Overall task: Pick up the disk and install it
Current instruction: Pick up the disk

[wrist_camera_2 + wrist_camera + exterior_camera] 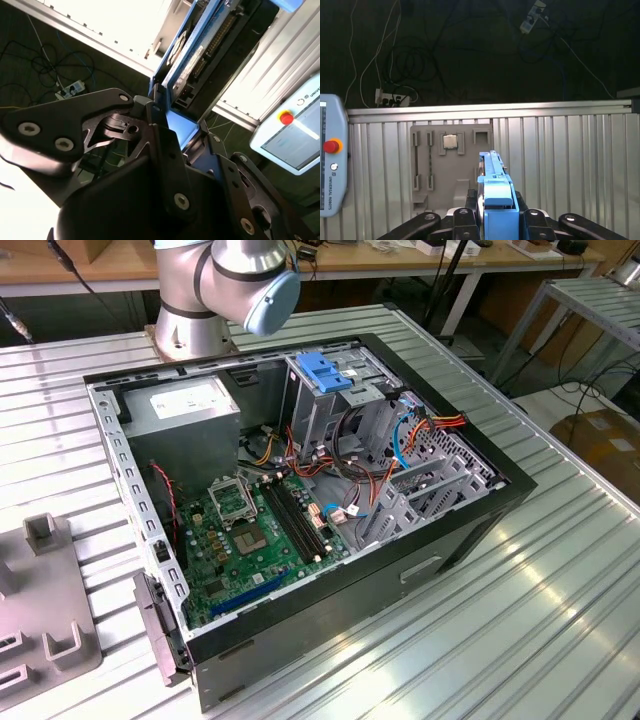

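Ribbed aluminium slats form the tabletop point(540, 630), and on it in the exterior view an open computer case point(450, 550) lies on its side, its green motherboard point(250, 540) exposed. A metal drive cage with a blue handle point(325, 370) stands inside the case at the far end, near the base of the robot arm point(225, 285). A grey fixture plate point(40, 620) lies flat on the slats at the exterior view's left, apart from the case.

In both wrist views the pincer point(496, 222) is clenched on the disk point(494, 187). In the first wrist view the disk is seen edge-on, one blue rail facing the camera, with a black finger pressed to each flat side. Beyond it lie the grey fixture plate and a teach pendant point(330, 175) with a red button.

In the second wrist view the disk point(197, 52) juts out past the black finger linkages of the pincer point(172, 132), its blue rails along both edges.
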`<state>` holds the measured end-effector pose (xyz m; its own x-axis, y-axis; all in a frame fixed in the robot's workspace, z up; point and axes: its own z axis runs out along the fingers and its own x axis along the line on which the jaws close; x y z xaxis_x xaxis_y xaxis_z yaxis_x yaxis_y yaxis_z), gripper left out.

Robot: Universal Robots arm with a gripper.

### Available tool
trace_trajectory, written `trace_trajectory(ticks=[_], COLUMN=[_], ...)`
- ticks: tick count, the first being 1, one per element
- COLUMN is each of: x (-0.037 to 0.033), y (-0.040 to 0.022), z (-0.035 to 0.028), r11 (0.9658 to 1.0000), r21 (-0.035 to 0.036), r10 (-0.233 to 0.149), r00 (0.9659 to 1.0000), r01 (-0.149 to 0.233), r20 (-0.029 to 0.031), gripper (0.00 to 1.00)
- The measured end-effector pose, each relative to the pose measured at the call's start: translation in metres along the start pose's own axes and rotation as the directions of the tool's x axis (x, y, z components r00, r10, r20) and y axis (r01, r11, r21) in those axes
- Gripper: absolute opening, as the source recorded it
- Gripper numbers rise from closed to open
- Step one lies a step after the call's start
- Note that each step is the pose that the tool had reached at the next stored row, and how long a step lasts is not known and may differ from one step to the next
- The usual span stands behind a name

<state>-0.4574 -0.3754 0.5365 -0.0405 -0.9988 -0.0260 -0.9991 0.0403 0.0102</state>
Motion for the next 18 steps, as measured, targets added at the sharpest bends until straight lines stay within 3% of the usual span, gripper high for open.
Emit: trace_trajectory(ticks=[4,18], x=[-0.0005,-0.0015], y=[-0.0122,-0.0361], z=[-0.0001,-0.0003], r11=[1.0,1.0], r21=[0.0,0.0001], r10=[0.0,0.0], r00=[1.0,1.0], r01=[0.0,0.0], r20=[0.0,0.0], gripper=[0.37,0.37])
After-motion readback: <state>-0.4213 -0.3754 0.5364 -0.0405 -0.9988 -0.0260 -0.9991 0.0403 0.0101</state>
